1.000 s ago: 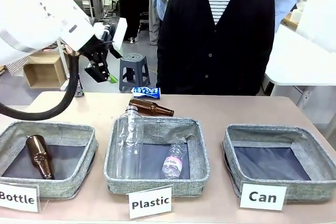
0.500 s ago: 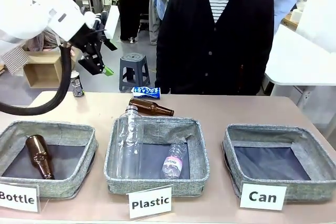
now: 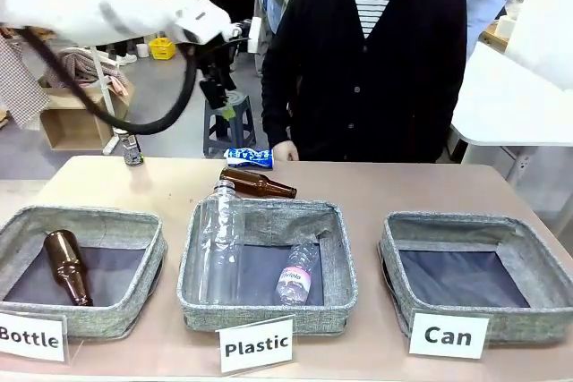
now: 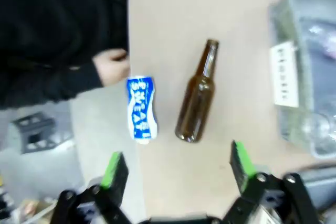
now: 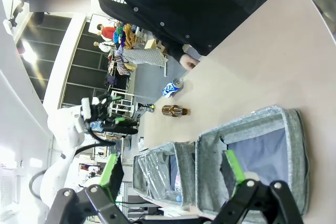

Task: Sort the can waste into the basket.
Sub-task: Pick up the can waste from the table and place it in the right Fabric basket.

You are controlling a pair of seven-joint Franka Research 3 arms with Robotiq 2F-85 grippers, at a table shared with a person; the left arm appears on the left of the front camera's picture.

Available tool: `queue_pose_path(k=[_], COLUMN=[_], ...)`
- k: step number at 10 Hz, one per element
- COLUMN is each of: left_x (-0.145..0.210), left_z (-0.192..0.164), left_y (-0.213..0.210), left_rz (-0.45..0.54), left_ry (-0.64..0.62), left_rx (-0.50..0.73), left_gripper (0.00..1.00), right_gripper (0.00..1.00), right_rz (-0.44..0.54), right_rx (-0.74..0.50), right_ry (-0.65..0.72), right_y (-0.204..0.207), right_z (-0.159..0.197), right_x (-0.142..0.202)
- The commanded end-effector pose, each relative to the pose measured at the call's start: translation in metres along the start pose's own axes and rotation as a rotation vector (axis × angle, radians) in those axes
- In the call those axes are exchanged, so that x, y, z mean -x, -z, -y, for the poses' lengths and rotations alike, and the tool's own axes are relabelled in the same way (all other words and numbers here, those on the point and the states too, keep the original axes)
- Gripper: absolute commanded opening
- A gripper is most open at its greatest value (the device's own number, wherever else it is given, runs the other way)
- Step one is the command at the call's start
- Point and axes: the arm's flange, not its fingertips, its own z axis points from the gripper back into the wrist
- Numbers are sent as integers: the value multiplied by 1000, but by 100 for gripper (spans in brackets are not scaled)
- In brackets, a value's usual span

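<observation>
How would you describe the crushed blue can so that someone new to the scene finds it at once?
Start at the far edge of the table, in front of the person in the dark cardigan. By that person's hand lies the can, with a brown bottle beside it. It alone is flattened, blue, with white lettering.

White signs along the near table edge: "Bottle" sign (image 3: 31, 337) at left basket (image 3: 89, 215); "Plastic" sign (image 3: 257, 344) at middle basket (image 3: 345, 266); "Can" sign (image 3: 448, 335) at right basket (image 3: 452, 221). Blue can (image 4: 140, 109): "SWEAT".
</observation>
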Motion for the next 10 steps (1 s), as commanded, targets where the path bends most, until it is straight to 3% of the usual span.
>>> queue_pose_path(k=[1, 2, 3, 5, 6, 7, 8, 10], left_x=[-16, -12, -4, 49, 91, 141, 192, 274], left_z=[-63, -65, -56, 14, 59, 98, 139, 185], left_y=[30, 46, 36, -76, -130, -174, -206, -241], left_rz=[-27, -45, -8, 240, 310, 358, 452, 561], left_ry=[-21, -32, -15, 73, 61, -64, -47, -311], left_rx=[35, 59, 98, 21, -73, -161, -173, -282], left_gripper=[100, 100, 100, 100, 100, 100, 100, 100], right_gripper=[100, 100, 100, 100, 100, 100, 100, 100], right_rz=[19, 19, 19, 19, 19, 19, 19, 19], right_rx=[-30, -30, -30, -30, -30, -30, -30, -30], right_ry=[-25, -25, -25, -25, -25, -25, -25, -25], right_y=[2, 2, 2, 2, 2, 2, 2, 2], right_z=[0, 0, 0, 0, 0, 0, 0, 0], right_x=[-3, -3, -3, -3, -3, -3, -3, -3])
